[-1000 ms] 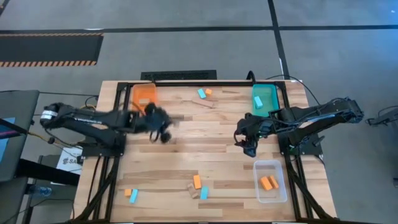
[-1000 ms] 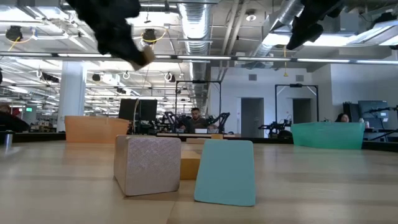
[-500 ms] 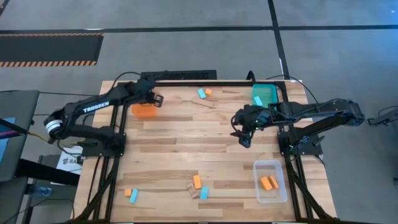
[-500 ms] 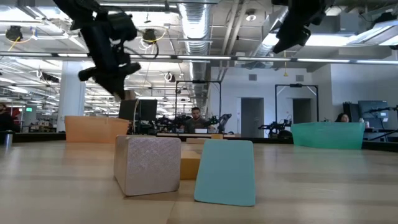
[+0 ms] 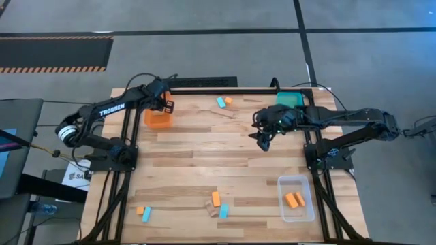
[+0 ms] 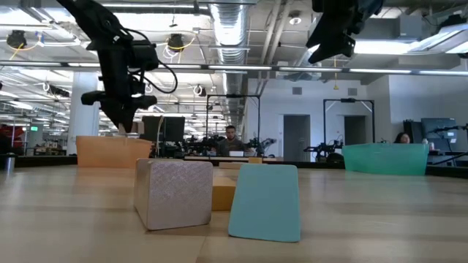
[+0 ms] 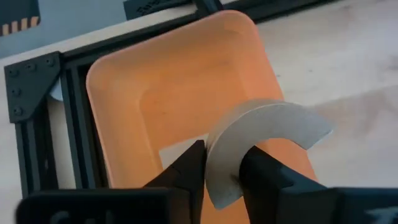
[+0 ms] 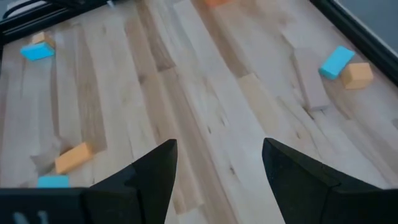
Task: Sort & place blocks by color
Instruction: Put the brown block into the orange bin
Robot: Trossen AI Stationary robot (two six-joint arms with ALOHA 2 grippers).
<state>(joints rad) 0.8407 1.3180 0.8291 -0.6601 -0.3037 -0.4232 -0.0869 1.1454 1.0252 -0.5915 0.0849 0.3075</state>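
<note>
left gripper [image 7: 222,169] hangs over the orange tray [image 7: 155,81], fingers clamped on a pale arch-shaped wooden block [image 7: 261,134]. right gripper [image 8: 217,180] is spread wide and holds nothing, above bare table [image 8: 205,99]; beyond it lie a light blue block [image 8: 336,61] touching an orange block [image 8: 357,74].

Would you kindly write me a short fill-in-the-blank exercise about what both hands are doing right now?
1. The left hand grips a pale curved block above the ____ tray.
2. The right hand has its fingers ____ and holds nothing.
3. The clear tray contains two ____ blocks.
4. The light blue block by the far edge lies beside an ____ one.

Missing words: orange; open; orange; orange
</note>
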